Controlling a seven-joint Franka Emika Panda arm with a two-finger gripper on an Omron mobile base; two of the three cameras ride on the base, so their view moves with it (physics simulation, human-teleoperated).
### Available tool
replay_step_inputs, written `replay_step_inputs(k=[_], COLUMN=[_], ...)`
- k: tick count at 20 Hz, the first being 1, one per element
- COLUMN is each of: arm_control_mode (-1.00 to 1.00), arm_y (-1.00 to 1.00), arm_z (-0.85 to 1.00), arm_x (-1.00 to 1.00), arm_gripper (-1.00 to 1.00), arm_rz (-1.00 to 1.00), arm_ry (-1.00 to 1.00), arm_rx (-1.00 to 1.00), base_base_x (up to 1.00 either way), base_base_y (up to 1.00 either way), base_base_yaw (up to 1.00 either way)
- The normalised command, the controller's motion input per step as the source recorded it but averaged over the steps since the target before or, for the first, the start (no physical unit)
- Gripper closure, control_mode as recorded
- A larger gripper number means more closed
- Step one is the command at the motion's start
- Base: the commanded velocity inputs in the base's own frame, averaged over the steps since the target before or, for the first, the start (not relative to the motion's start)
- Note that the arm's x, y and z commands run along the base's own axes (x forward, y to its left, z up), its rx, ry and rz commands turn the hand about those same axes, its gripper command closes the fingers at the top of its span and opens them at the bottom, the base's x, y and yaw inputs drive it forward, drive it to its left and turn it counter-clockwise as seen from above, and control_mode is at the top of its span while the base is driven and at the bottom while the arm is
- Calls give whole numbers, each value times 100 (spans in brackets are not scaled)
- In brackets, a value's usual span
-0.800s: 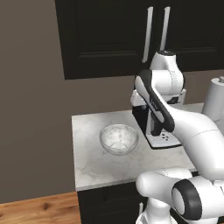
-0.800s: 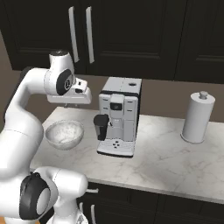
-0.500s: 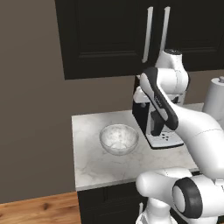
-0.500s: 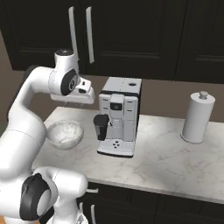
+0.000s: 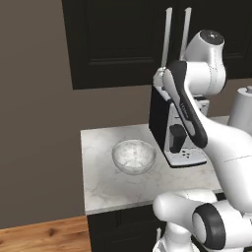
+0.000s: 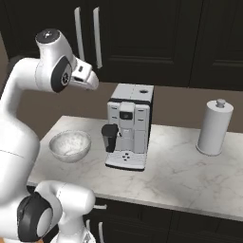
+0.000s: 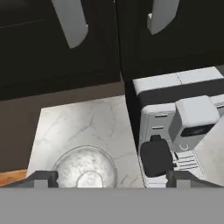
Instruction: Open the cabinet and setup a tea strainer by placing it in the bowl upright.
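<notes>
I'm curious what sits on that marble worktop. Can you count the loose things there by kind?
Round clear glass bowl: 1
White and black coffee machine: 1
White paper towel roll on a stand: 1
Total: 3

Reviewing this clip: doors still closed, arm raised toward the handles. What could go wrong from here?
1. The gripper is open and aimed down over the bowl and coffee machine, not squarely at the cabinet handles; it may miss or grab both bars, since they sit close together.
2. The arm hangs in front and to the left of the coffee machine; pulling a door outward might swing the elbow into it.
3. The bowl stands below the doors and could get knocked.
</notes>
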Motion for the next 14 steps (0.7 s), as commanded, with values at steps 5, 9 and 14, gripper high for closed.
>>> replay_step_inputs(k=[5, 9, 14], arm_control_mode=[-100, -100, -100], arm_y=[0, 4, 0], arm_z=[94, 47, 59], arm_x=[0, 2, 20], arm_gripper=[-100, -100, -100], arm_rz=[-12, 0, 4], arm_ry=[-38, -9, -12], arm_rx=[0, -4, -2], base_base_x=[0, 0, 0], base_base_y=[0, 0, 0], base_base_yaw=[0, 0, 0])
